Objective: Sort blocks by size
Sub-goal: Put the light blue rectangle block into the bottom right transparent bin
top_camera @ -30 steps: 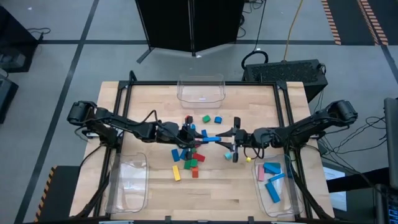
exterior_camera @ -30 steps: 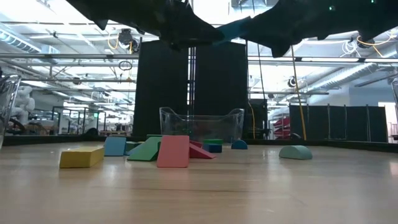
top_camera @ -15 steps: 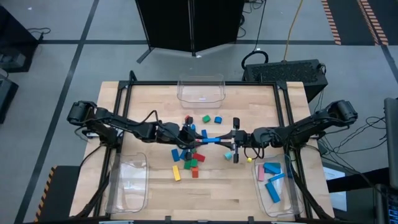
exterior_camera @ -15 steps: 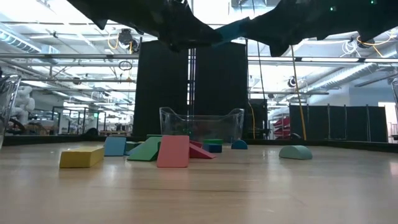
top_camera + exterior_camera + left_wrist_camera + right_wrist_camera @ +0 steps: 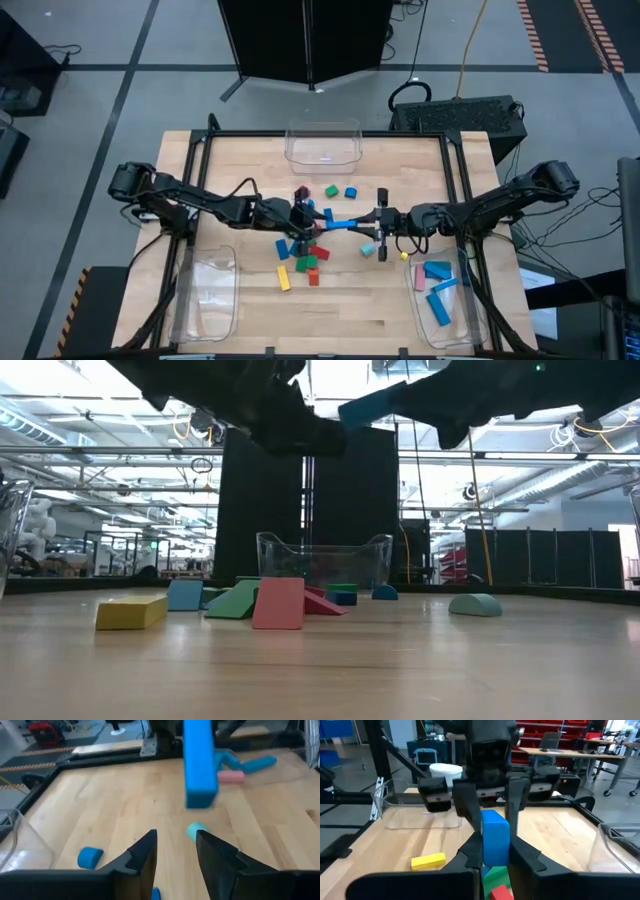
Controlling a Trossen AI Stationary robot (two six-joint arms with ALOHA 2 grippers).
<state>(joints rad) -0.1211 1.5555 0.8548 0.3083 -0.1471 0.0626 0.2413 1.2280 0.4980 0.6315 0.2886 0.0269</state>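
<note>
- Gripping one end of a long blue bar (image 5: 340,223), the right gripper (image 5: 371,222) hangs above the middle of the table (image 5: 250,160); its two fingers press on the bar's sides in the right wrist view (image 5: 495,842).
- The left gripper (image 5: 309,222) faces it from the left, fingers parted and apart from the bar's other end, which hangs free beyond them (image 5: 200,762).
- Below and to the near side lies a cluster of loose blocks: green (image 5: 308,263), red (image 5: 313,278), yellow (image 5: 283,277).
- A green cube (image 5: 331,190) and a blue piece (image 5: 351,192) lie farther off.
- The near-right bin (image 5: 440,300) holds blue and pink bars (image 5: 434,289).
- The near-left bin (image 5: 205,295) and the far bin (image 5: 322,142) also stand on the table.
</note>
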